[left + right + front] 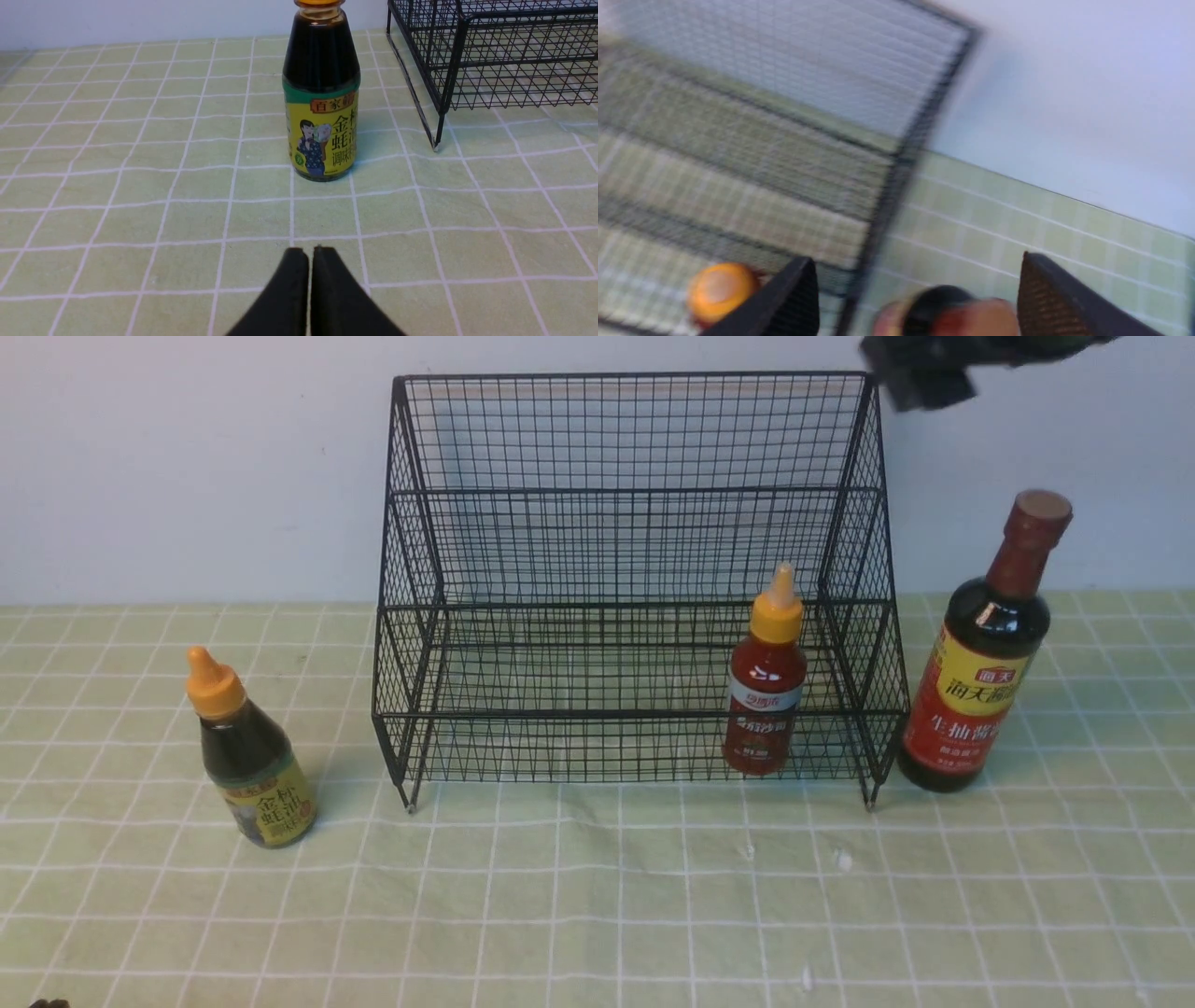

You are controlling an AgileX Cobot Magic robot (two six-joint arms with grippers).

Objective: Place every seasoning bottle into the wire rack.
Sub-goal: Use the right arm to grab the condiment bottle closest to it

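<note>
Green checked cloth (597,915) covers the table. On its left stands the small dark bottle (247,756), upright and well apart from the wire rack (635,504). The left gripper (309,252) sits on the near side of it, fingers pressed together and holding nothing.

The rack fills the centre. The small red bottle (766,681) appears to stand in the lower tier at its right end.

Just right of the rack is the tall dark bottle (990,653), upright on the cloth and close to the rack's right leg. The right gripper (917,256) hangs above it, spread wide and empty, with the brown cap (943,312) still below its fingers (794,298). The wrist picture is blurred, so the exact alignment is hard to judge.

The tall bottle looks like the one being fetched. It would be best to centre it before descending and close on the narrow neck, not on the wide body. Glass is slick and this bottle is top-heavy, so the grip should be firm. Lift it straight up, carry it left over the rack's front rail, and set it down clear of the red bottle.
</note>
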